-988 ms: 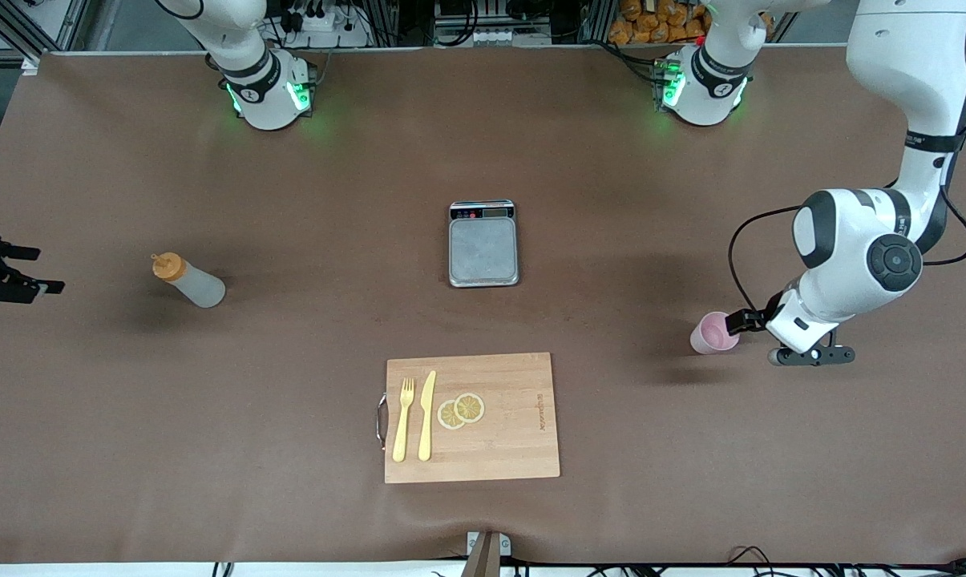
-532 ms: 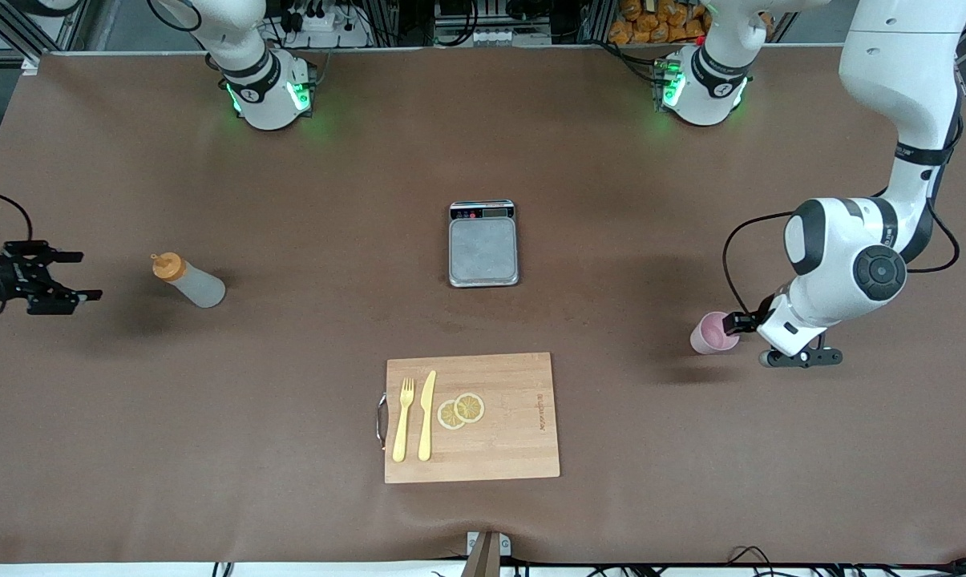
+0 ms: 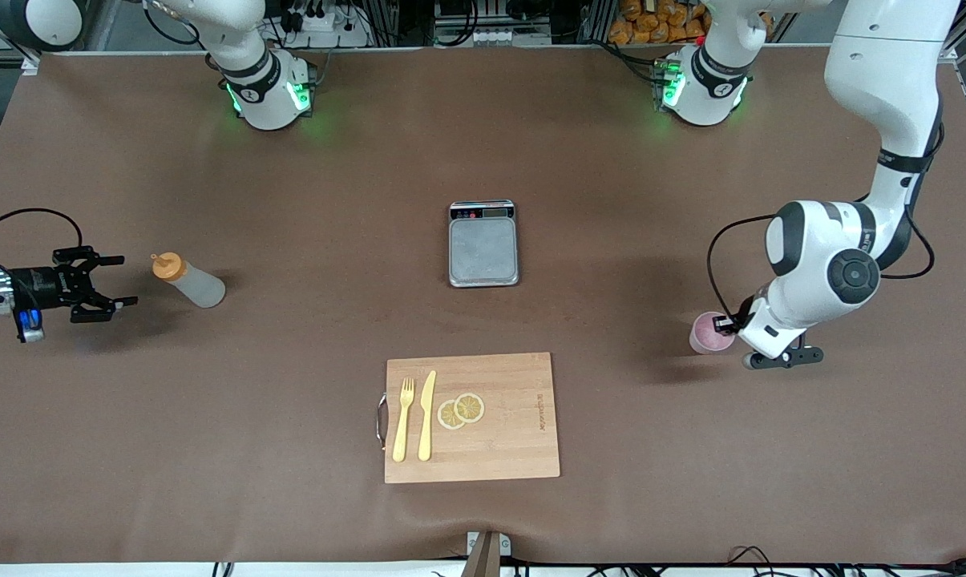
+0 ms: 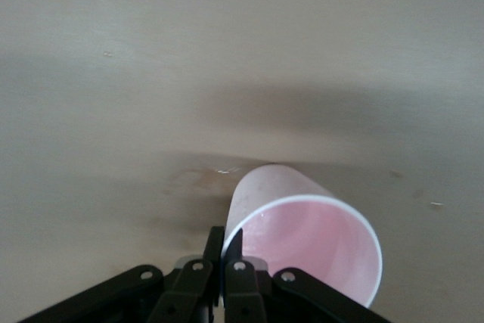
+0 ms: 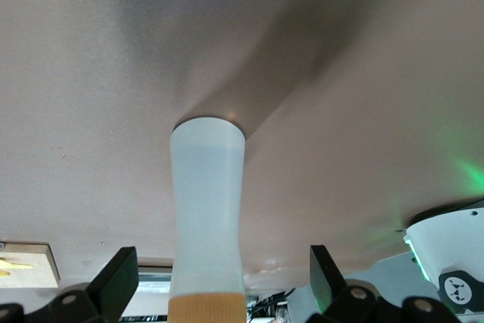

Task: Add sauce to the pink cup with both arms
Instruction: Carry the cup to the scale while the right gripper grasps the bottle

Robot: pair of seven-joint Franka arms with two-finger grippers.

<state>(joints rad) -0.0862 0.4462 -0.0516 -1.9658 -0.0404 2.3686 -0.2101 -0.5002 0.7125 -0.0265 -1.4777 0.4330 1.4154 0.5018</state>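
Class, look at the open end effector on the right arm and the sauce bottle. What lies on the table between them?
Nothing: the front view shows only bare table between the right end effector and the sauce bottle.

In the left wrist view the pink cup (image 4: 302, 236) sits low in the picture, part of its rim hidden behind the black fingers, and the left claw (image 4: 221, 262) shows only as the black tips pinching the cup's wall; its body is out of the picture. In the front view that claw's black fingers stick out from the left arm's white wrist, at three o'clock of the cup. In the right wrist view the sauce (image 5: 206, 225) loses its nozzle past the edge; only a strip of orange cap shows. The right claw (image 5: 219, 285) is cropped to two finger stubs. The scale (image 3: 483, 243) display is too small to read.
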